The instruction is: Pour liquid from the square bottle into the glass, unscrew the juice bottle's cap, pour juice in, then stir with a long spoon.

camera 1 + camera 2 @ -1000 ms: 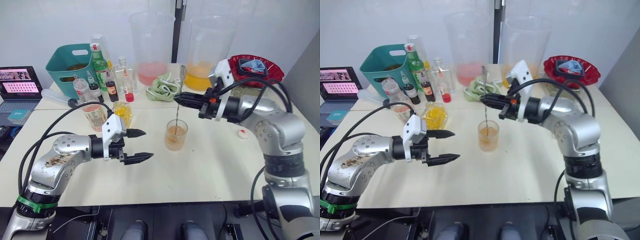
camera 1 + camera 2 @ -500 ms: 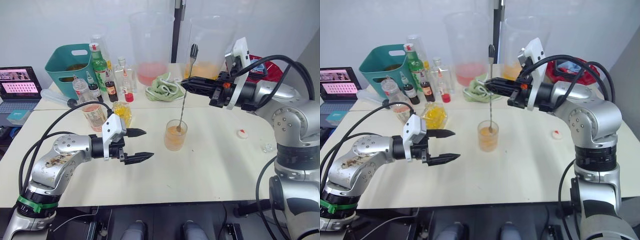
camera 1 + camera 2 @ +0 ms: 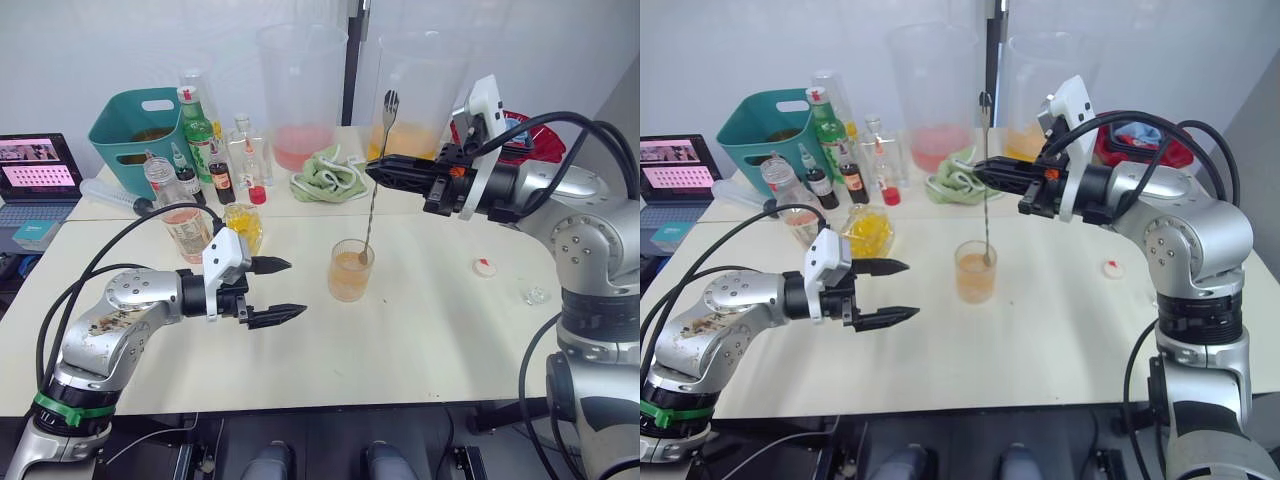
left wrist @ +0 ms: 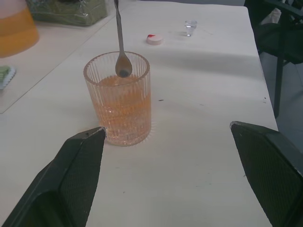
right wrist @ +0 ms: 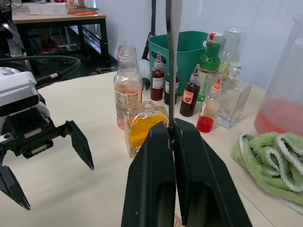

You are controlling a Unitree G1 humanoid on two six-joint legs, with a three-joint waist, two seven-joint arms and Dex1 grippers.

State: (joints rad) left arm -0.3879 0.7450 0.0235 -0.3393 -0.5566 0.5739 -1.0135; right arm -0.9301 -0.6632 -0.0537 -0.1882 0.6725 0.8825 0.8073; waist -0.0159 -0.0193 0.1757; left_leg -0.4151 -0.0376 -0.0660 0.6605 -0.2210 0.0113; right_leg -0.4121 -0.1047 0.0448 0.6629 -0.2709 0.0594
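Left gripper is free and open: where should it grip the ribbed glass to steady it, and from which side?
Grip the ribbed glass low on its straight wall, below the rim, coming in level from the robot's left, where the open left gripper already faces it. The long spoon, pinched in the right gripper, hangs into the mouth, so coming from above is blocked.

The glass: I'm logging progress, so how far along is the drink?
Both pours look done: the glass holds orange liquid, and a loose cap lies on the table. In hand: the right claw grips the long spoon, bowl inside the glass. Left: finishing the stir. The left claw waits open.
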